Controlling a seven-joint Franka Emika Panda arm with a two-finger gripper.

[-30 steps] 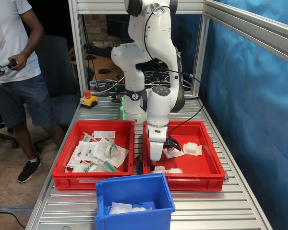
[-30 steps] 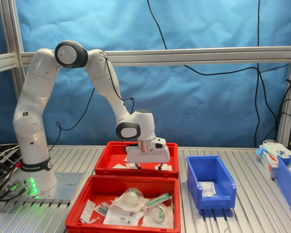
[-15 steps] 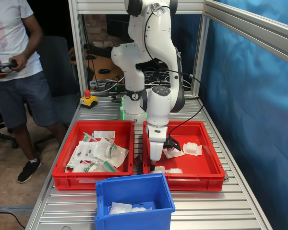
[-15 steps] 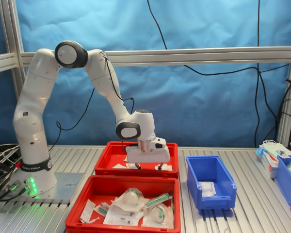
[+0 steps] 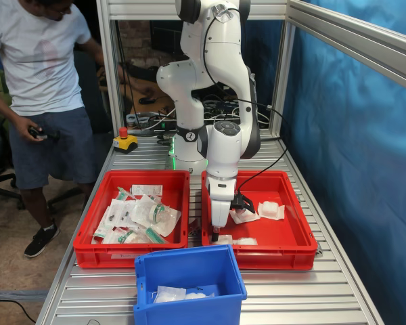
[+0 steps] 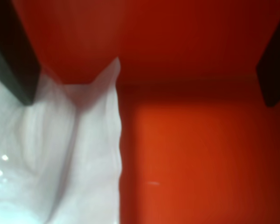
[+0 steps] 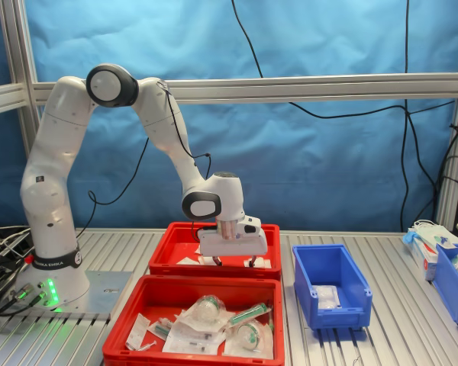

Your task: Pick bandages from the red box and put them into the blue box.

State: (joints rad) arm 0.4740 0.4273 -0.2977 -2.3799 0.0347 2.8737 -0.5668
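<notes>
Bandages (image 5: 271,210) lie in the red tray (image 5: 294,223) on the first exterior view's right: two wrapped white pads toward its far side, touching or nearly so, plus a flatter wrapper (image 5: 235,241) by the near wall. More white packets (image 5: 179,294) sit at the bottom of the blue box (image 5: 189,283), which stands just in front of the two red trays (in the second exterior view it is at the trays' right (image 7: 330,284), one packet inside).

Gripper (image 5: 215,235) is low inside that red tray, near its front-left corner in the first exterior view, pointing straight down. Jaws are spread: in the wrist view one dark finger (image 6: 11,60) shows at each side, well apart, with bare red floor between them and a crinkly wrapper edge (image 6: 60,158) next to one finger. Whether it touches, can't tell (blurred). Nothing pinched.

The other red tray (image 5: 98,252) holds a heap of mixed wrapped medical items (image 5: 139,217). A red-and-yellow stop button (image 5: 124,141) sits on the table behind it. A man in a white shirt (image 5: 40,74) stands beside the table at the first exterior view's left, holding a small controller (image 5: 39,133).
</notes>
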